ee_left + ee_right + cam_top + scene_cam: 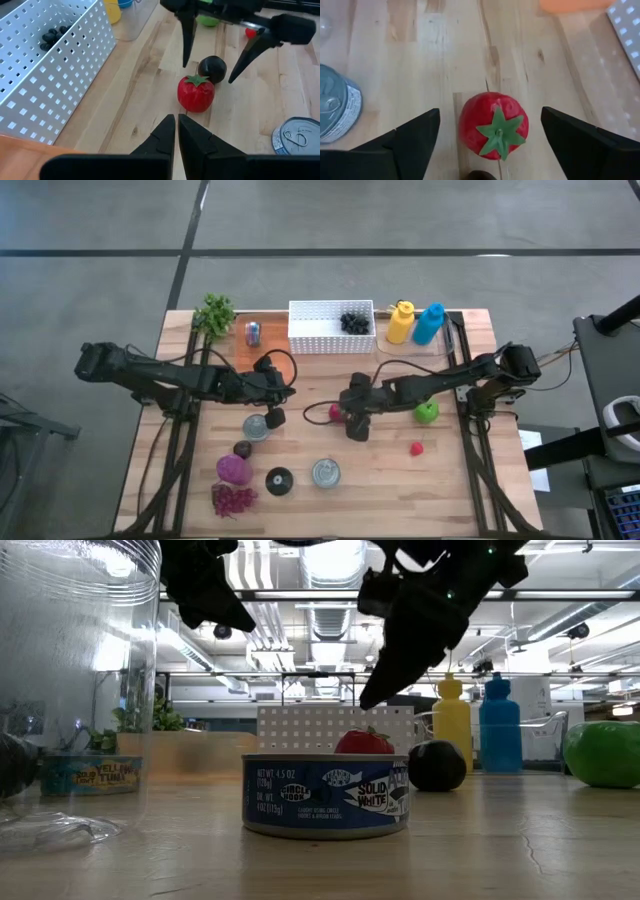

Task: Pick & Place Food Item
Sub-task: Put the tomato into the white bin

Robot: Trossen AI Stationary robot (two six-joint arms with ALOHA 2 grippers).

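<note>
A red toy tomato (493, 131) with a green stem top rests on the wooden table (400, 470) near its middle. A dark round fruit (212, 68) lies right beside it. My right gripper (490, 112) hangs open just above them, slanting down from the table's right. One finger stands on each side of the tomato without touching it. In the low view the right gripper (400, 650) is clearly higher than the tomato (365, 740). My left gripper (176, 135) is shut and hovers left of the tomato over the edge of an orange board (265, 360).
A white perforated basket (330, 327) with dark grapes stands at the far edge, beside a yellow bottle (400, 322) and a blue bottle (429, 323). A green apple (427, 412), a small red fruit (416, 447), tuna cans (325, 473) and purple produce (233, 470) lie around.
</note>
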